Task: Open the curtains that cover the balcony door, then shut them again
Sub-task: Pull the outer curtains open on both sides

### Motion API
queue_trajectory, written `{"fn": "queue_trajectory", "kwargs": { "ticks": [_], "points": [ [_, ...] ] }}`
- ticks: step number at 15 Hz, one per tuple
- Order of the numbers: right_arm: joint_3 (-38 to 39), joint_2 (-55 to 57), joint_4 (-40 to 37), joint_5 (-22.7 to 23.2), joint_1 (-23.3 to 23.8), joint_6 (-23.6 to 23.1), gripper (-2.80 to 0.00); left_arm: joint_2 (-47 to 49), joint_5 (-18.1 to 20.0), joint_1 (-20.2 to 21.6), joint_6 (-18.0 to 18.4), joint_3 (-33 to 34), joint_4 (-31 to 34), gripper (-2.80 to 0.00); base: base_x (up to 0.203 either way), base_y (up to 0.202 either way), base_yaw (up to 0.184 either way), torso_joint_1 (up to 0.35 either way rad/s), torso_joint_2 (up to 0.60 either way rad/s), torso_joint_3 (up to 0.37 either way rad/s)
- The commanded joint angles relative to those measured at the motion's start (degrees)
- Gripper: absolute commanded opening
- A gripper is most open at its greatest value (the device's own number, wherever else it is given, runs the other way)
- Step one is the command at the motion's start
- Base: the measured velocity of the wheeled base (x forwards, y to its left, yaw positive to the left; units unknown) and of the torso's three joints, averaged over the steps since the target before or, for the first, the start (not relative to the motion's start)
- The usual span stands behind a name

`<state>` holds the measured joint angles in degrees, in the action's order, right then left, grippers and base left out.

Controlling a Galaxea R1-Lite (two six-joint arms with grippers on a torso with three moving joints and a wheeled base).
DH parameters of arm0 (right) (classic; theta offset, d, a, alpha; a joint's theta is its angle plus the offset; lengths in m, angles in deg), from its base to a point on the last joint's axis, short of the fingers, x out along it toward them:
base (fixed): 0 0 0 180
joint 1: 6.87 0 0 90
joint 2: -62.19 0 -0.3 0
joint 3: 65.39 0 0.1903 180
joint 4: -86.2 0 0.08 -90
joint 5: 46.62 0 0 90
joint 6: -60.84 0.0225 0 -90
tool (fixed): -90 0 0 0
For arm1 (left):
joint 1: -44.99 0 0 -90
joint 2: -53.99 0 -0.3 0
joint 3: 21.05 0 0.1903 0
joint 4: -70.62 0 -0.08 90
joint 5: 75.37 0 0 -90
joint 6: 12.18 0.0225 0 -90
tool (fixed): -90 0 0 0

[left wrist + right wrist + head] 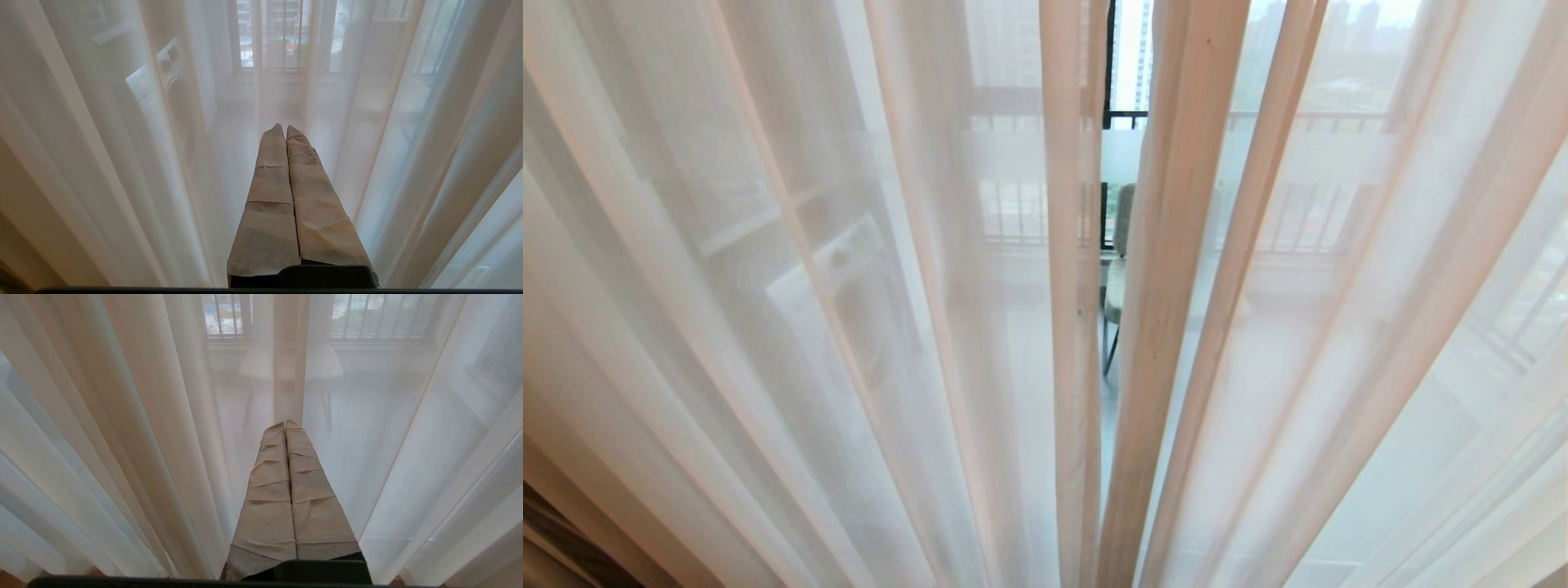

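Note:
The curtains [849,286] hang drawn across the whole head view as a thin white see-through layer in long folds. Two hemmed edges [1074,327] meet near the middle, leaving a narrow slit. Through that slit shows the balcony door [1108,73], with its black frame and frosted strip. Neither arm is in the head view. My left gripper [284,127], with tape-wrapped fingers [271,171], is shut and empty, pointing at the sheer cloth [122,143] just short of it. My right gripper [284,424] is likewise shut and empty in front of a hemmed fold [288,375].
Behind the sheer cloth, a white washing machine [849,253] stands on the left of the balcony. A chair [1117,269] stands near the middle, with railing bars [1307,122] beyond. The chair [322,363] also shows dimly in the right wrist view.

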<state>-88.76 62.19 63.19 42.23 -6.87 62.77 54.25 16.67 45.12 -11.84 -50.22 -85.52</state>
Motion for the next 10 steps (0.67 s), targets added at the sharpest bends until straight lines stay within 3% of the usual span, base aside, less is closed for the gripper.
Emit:
{"fn": "queue_trajectory", "kwargs": {
  "ticks": [1,3,6,10],
  "points": [
    [0.0,0.0,0.0,0.0,0.0,0.0,-2.80,2.1,0.9,0.0,0.0,-3.2,0.2,-2.80,0.000,0.000,0.000,0.000,0.00,0.000],
    [0.0,0.0,0.0,0.0,0.0,0.0,-2.80,6.2,2.3,-0.1,0.0,-6.3,0.3,-2.80,0.000,0.000,0.000,0.000,0.00,0.000],
    [0.0,0.0,0.0,0.0,0.0,0.0,-2.80,14.8,7.5,-1.2,0.0,-13.0,0.1,-2.80,0.000,0.000,0.000,0.000,0.00,0.000],
    [0.0,0.0,0.0,0.0,0.0,0.0,-2.80,27.1,17.4,-4.6,-1.2,-24.8,0.0,-2.80,0.000,0.000,0.000,0.000,0.00,0.000]
  ]
}}
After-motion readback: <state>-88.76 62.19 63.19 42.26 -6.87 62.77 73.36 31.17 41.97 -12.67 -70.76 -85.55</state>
